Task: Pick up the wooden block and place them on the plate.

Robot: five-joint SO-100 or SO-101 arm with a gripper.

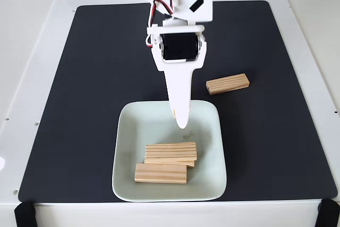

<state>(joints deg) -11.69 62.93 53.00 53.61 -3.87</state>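
The plate [210,184] is pale mint green. The wooden blocks on it [171,151] and the one on the mat [228,83] are light tan with darker lengthwise stripes. The mat [95,94] is matte black, the bench [26,51] white. The fingers [179,99] are white, with a black motor [178,46] above and red-white-black wires [162,8].

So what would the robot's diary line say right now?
gripper: above plate, state unclear | blocks on plate: three | block on mat: one, right of arm

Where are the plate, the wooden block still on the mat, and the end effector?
plate [210,112]: fixed view, bare rim at far right corner.
wooden block on the mat [228,84]: fixed view, middle of its top face.
end effector [181,122]: fixed view, white fingertip above the plate.
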